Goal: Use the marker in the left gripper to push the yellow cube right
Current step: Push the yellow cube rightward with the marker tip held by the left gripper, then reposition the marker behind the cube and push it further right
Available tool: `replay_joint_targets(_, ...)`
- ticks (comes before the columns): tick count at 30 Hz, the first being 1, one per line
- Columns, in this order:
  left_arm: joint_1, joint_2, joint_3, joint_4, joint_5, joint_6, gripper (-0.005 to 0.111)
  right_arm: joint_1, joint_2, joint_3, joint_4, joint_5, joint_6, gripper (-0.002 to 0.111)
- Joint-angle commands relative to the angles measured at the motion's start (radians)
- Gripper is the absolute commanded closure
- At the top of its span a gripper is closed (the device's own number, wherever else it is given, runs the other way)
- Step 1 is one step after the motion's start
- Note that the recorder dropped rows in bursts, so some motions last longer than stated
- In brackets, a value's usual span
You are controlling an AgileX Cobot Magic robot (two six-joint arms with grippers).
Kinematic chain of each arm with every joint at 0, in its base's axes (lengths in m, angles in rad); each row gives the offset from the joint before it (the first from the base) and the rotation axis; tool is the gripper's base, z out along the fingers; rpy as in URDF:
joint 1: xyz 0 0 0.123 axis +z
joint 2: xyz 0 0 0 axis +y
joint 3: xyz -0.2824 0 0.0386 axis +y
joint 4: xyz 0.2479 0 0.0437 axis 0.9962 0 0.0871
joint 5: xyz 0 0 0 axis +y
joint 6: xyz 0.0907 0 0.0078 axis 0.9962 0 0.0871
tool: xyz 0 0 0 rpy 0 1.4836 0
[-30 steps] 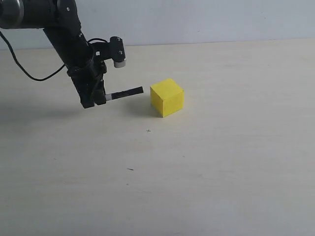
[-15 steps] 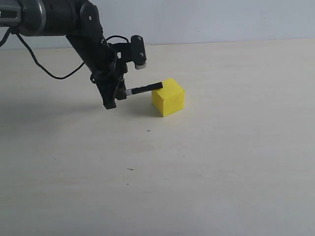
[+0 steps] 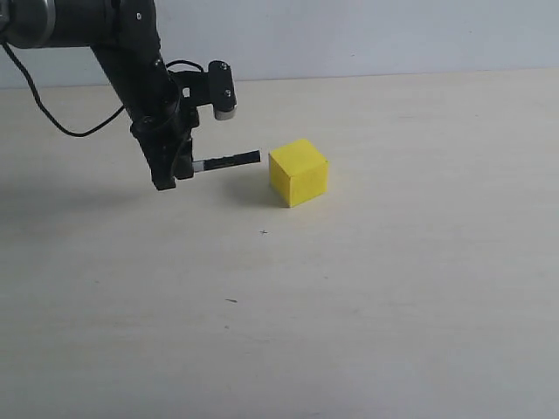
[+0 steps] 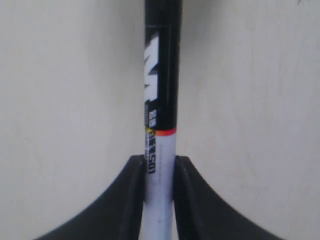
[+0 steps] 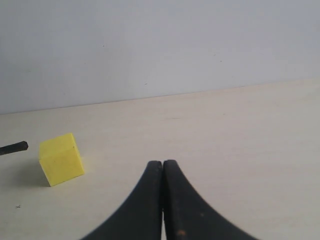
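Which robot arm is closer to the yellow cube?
Left. The left end effector holds the marker just beside the yellow cube, tip not touching. The right end effector, shut, sits farther off, outside the exterior view.

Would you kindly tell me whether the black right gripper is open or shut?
Shut: the black right gripper shows its two fingers pressed together, with nothing between them.

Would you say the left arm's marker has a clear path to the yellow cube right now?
Probably yes. The marker, clamped in the left gripper, points at the yellow cube with only a small gap of bare table between; nothing blocks it.
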Motion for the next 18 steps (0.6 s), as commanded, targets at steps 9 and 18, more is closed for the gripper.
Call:
replay_joint_targets(9,-0.012,0.045,0.006,-0.026,-0.097,-0.026,0.107,-0.005,-0.006,0.005,-0.004,-0.003,-0.003,0.108)
replay_joint_targets(18,-0.054,0.060,0.006,-0.019,-0.241,-0.026,0.107,-0.005,-0.006,0.005,-0.004,-0.003,-0.003,0.108)
